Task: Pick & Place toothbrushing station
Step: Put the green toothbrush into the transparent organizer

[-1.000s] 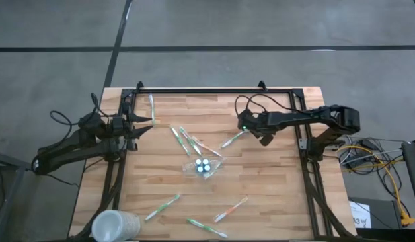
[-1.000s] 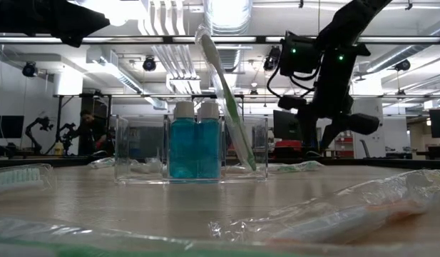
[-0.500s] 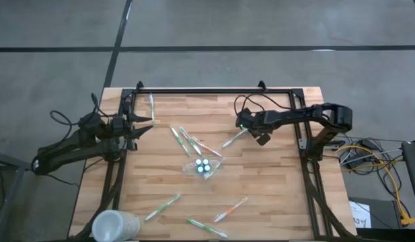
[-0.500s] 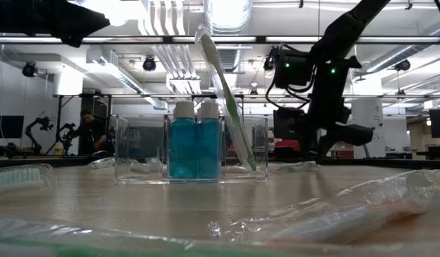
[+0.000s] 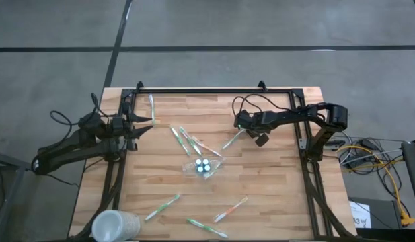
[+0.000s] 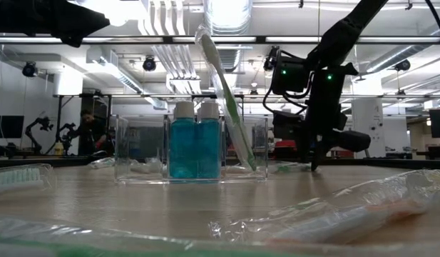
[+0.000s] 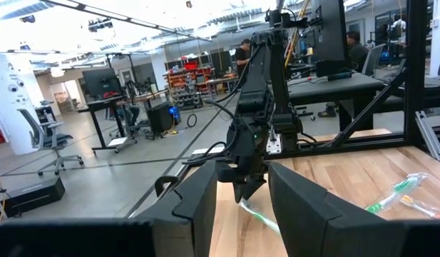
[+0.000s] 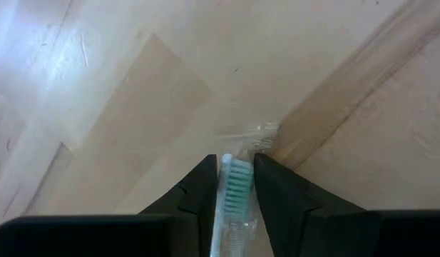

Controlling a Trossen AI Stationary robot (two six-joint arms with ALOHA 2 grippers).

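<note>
Centrally on the table (image 5: 274, 195) stands the clear holder (image 5: 204, 167), four blue tubes (image 6: 195, 148) upright inside and one green-and-white brush (image 6: 227, 100) leaning in it. Right gripper (image 8: 237, 168), down at the board to the holder's back right, straddles a wrapped toothbrush (image 5: 233, 139) at its bristle end, fingers narrow and closing. That brush lies flat, diagonal, far end toward the holder. Left gripper (image 5: 148, 122) waits partly open at the left edge.

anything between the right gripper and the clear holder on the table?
High view: the right gripper sits over one end of a wrapped green toothbrush, which runs back toward the clear holder. Past the brush's other end, the end of an orange-and-white wrapped brush lies before the holder.
</note>
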